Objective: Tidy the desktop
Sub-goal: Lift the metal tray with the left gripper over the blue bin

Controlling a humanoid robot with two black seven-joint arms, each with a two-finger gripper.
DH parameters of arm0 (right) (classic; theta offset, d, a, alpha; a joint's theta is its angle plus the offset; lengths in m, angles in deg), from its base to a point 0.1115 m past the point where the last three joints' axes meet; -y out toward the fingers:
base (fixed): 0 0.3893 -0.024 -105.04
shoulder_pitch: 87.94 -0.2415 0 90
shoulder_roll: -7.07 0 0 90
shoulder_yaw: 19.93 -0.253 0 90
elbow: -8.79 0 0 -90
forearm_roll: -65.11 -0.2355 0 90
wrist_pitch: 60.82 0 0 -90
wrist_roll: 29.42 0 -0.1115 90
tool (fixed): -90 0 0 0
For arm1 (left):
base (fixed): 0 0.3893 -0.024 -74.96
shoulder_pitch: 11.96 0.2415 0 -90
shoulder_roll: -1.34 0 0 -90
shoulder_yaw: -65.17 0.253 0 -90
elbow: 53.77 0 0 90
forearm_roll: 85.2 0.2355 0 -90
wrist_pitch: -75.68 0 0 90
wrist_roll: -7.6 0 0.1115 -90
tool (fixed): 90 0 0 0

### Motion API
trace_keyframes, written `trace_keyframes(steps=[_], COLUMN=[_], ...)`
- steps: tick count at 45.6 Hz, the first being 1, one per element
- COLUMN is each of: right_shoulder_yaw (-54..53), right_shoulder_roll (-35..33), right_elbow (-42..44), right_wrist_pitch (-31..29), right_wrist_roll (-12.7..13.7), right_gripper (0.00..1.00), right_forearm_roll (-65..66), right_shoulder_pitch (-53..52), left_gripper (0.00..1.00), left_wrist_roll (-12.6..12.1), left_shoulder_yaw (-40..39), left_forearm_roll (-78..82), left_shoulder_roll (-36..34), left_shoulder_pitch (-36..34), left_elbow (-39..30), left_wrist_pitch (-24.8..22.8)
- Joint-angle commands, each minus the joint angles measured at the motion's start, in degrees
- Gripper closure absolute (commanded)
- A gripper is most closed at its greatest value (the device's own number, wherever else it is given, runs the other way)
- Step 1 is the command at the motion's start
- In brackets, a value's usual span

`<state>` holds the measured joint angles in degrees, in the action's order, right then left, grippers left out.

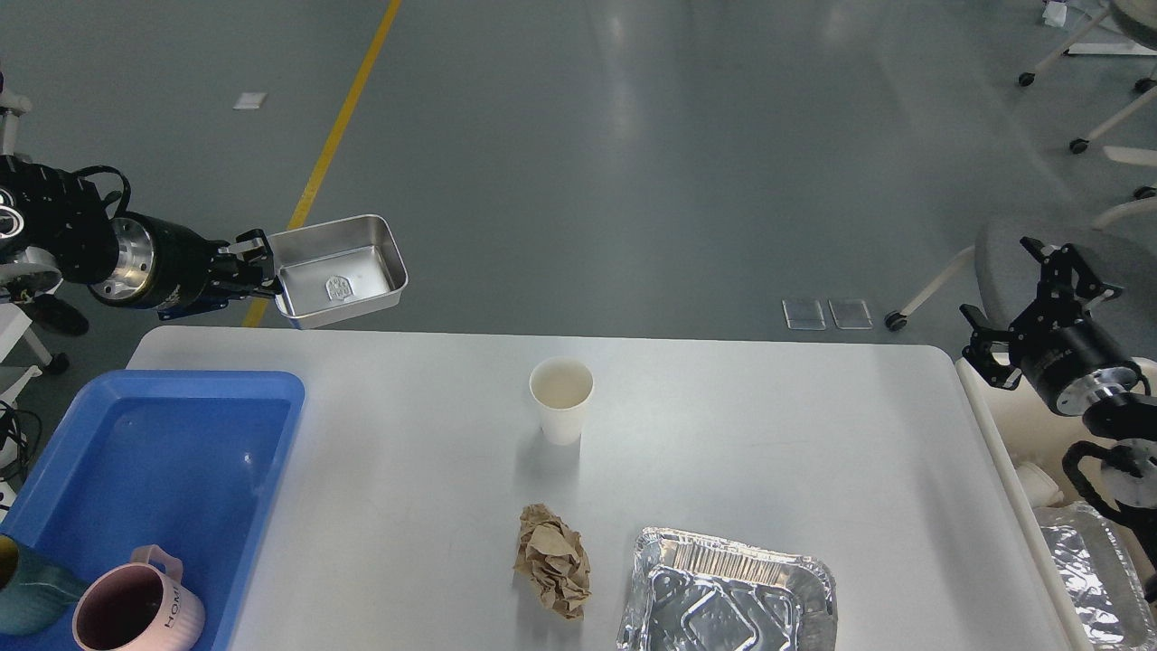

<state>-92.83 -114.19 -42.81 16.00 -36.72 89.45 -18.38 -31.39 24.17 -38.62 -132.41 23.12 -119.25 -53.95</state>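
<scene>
The desktop (723,425) is filling the lower part of the head view, white and matte, its far edge running across the middle of the frame. The left gripper (258,267) is hanging above the far left corner, its fingers clamped on the left rim of a steel tray (339,268) — the tray is riding in the air, tilted, clear of the surface. The right gripper (1012,348) is hovering just past the right edge of the desktop, its dark fingers standing apart and holding nothing. A white paper cup (561,398) is standing upright near the middle of the desktop. Nearer the front, a crumpled wad of brown paper (552,561) is lying just beside a foil container (728,592), the two apart by a narrow gap. A blue plastic tray (163,452) is sitting on the left side — a pink mug (136,615) and a teal mug (27,588) are resting in its near end.
</scene>
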Motion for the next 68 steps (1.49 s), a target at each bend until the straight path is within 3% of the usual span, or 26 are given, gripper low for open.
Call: trace_keyframes(steps=[1,14,24,33,59,68], right_shoulder_yaw=[-0.05,-0.05,-0.05,0.13,0.92,1.1], right_shoulder_roll=[-0.03,-0.03,0.15,0.76,3.05,3.75], right_elbow=[0.0,0.0,0.0,0.0,0.09,0.09], right_wrist_pitch=[0.0,0.0,0.0,0.0,0.09,0.09], right_wrist_roll=[0.0,0.0,0.0,0.0,0.0,0.0], right_gripper=[0.0,0.0,0.0,0.0,0.0,0.0], right_forearm_roll=[0.0,0.0,0.0,0.0,0.09,0.18], right_shoulder_pitch=[0.05,0.05,0.05,-0.12,-0.12,-0.03], left_gripper=[1.0,1.0,1.0,1.0,1.0,1.0], left_wrist_roll=[-1.09,-1.79,-1.97,-1.71,-0.48,1.45], left_shoulder_yaw=[0.48,0.4,1.28,1.01,1.01,1.1], left_forearm_roll=[-1.49,-1.58,-1.49,-0.88,0.61,1.67], left_shoulder_roll=[-0.11,-1.25,-5.99,-9.51,-10.48,-10.22], left_shoulder_pitch=[-1.86,-1.95,-0.72,4.55,13.17,17.03], left_elbow=[0.0,0.0,0.27,0.79,7.64,8.88], left_wrist_pitch=[-0.01,-1.33,-3.7,-3.18,5.87,9.57])
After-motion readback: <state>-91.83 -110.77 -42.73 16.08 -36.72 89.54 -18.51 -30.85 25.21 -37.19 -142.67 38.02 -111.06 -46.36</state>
